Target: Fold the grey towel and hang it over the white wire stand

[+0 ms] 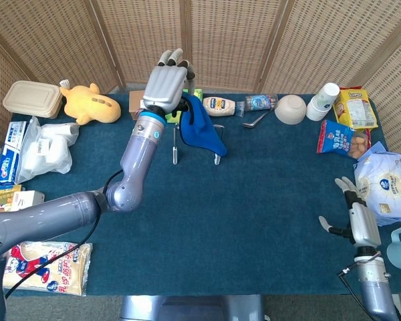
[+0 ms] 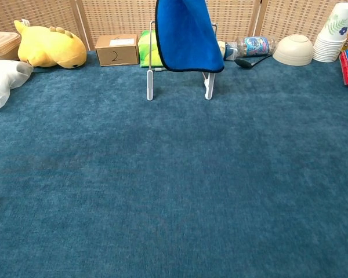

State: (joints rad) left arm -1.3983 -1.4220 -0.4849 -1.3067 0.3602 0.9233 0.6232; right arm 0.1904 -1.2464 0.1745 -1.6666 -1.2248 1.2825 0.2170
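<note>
The towel looks bright blue here, not grey. It hangs folded in front of the white wire stand at the table's back middle. In the chest view the towel covers the stand's top and right side, leaving the left upright bare. My left hand is at the towel's top edge and holds it, fingers pointing up; the grip itself is hidden behind the hand. My right hand hovers by the table's front right edge, fingers apart, holding nothing. Neither hand shows in the chest view.
Behind the stand lie a cardboard box, a green packet, a mayonnaise bottle and a spoon. A yellow plush sits back left. A bowl, paper cups and snack bags crowd the right.
</note>
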